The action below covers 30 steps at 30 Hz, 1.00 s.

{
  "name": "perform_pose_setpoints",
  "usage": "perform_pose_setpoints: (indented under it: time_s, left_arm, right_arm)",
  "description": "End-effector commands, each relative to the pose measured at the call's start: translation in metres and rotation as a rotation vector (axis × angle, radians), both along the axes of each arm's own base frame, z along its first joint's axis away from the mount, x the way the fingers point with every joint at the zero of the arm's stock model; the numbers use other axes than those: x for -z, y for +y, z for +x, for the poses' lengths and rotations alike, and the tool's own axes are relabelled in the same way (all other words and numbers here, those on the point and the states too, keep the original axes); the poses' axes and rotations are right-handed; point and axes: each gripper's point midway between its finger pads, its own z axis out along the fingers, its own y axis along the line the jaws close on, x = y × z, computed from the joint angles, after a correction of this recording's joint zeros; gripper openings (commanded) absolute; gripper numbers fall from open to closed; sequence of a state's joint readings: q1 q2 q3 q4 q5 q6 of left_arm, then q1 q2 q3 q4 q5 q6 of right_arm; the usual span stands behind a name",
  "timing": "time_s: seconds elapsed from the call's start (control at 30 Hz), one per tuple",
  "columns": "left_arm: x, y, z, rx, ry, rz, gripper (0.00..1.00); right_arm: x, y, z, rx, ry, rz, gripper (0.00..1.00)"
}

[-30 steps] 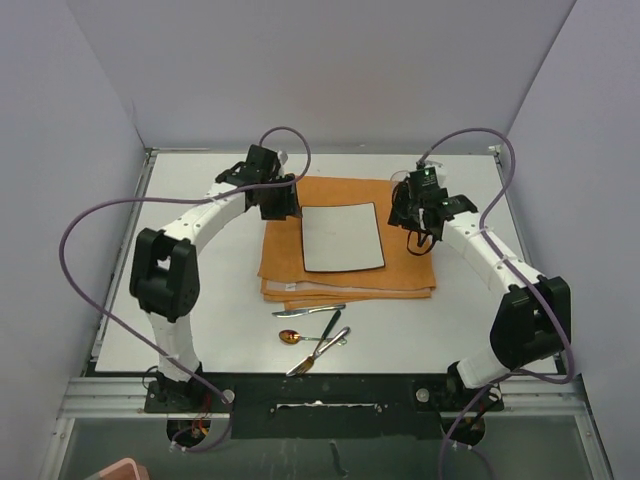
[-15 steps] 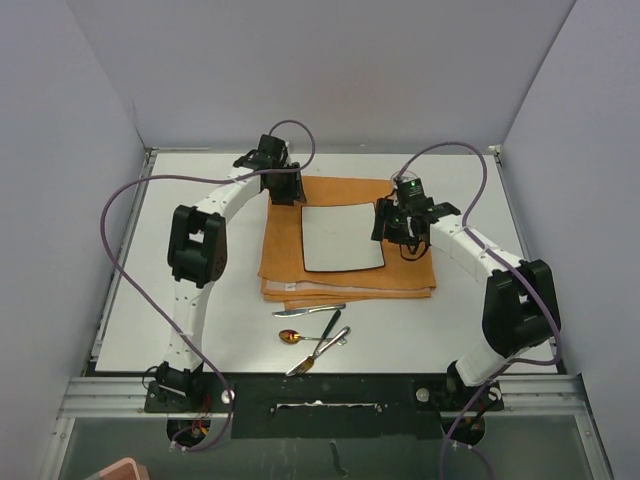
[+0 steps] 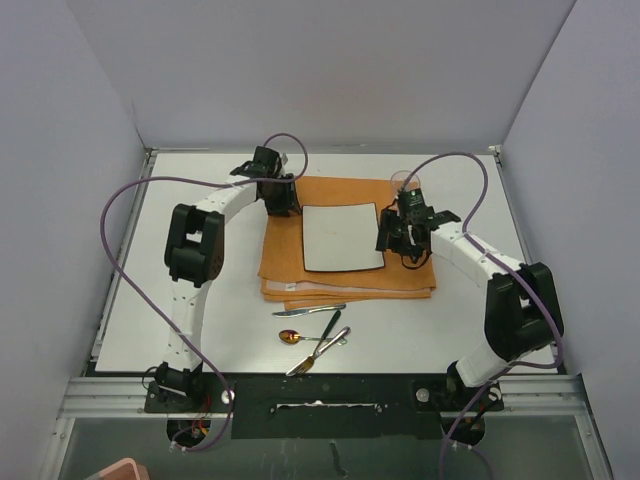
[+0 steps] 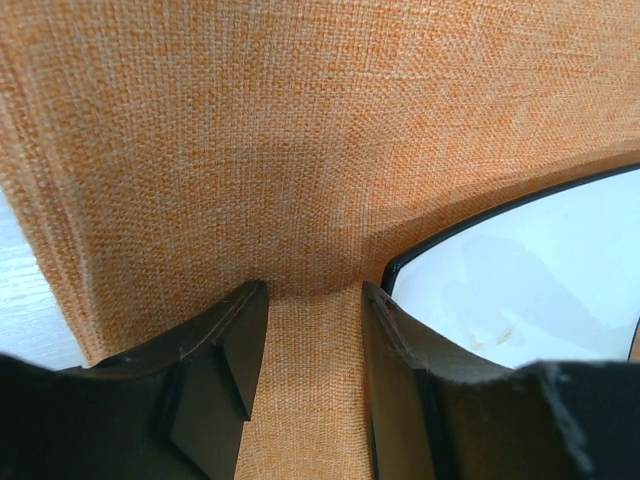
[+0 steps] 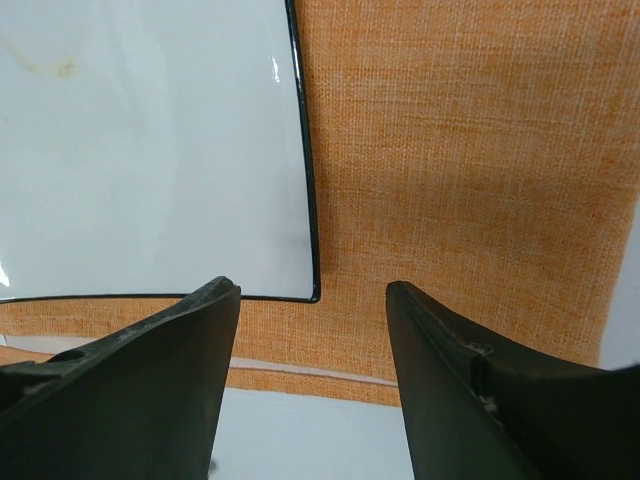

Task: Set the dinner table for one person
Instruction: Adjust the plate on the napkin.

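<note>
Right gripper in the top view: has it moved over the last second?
Yes. The right gripper has shifted left, from over the orange cloth's right part to the white plate's right edge.

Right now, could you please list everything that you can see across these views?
dinner table: one, white-grey, under everything else.
orange cloth: one folded stack, orange, mid-table.
plate: one, square, white with a dark rim, on the cloth.
cutlery: at least three pieces, silver and gold-toned, on the table just in front of the cloth.
glass: one, apparently clear, at the cloth's far right corner; hard to make out.
cables: two, purple, one looping from each arm.
left gripper: one, black, open, over the cloth's far left part beside the plate.
right gripper: one, black, open, over a right corner of the plate.
</note>
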<state>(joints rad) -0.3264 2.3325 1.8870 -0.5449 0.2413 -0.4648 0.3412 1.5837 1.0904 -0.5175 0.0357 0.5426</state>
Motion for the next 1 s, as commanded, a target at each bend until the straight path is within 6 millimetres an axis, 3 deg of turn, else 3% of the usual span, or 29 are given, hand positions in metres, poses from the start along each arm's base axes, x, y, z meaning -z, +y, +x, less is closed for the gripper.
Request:
perform_pose_setpoints:
  time_s: [0.0, 0.2, 0.43, 0.73, 0.8, 0.97]
  left_arm:
    - [-0.034, -0.025, 0.002, 0.036, -0.084, -0.098, 0.42]
    - [-0.068, -0.031, 0.003, 0.043, -0.142, -0.160, 0.42]
    - [-0.088, -0.032, 0.005, 0.049, -0.172, -0.188, 0.42]
    - [-0.148, -0.029, 0.008, 0.071, -0.283, -0.269, 0.43]
    - [-0.147, -0.030, 0.011, 0.080, -0.284, -0.288, 0.43]
    - [-0.117, -0.037, 0.014, 0.104, -0.231, -0.310, 0.43]
  right_arm:
    - [-0.017, -0.005, -0.001, 0.025, -0.058, 0.005, 0.61]
    - [-0.013, -0.011, -0.009, 0.035, -0.054, -0.007, 0.61]
    - [-0.010, -0.014, -0.012, 0.036, -0.038, -0.022, 0.61]
    - [-0.003, -0.017, -0.015, 0.053, -0.018, -0.020, 0.61]
    - [-0.003, -0.016, -0.014, 0.051, -0.016, -0.017, 0.61]
    - [-0.003, -0.018, -0.014, 0.049, -0.015, -0.029, 0.61]
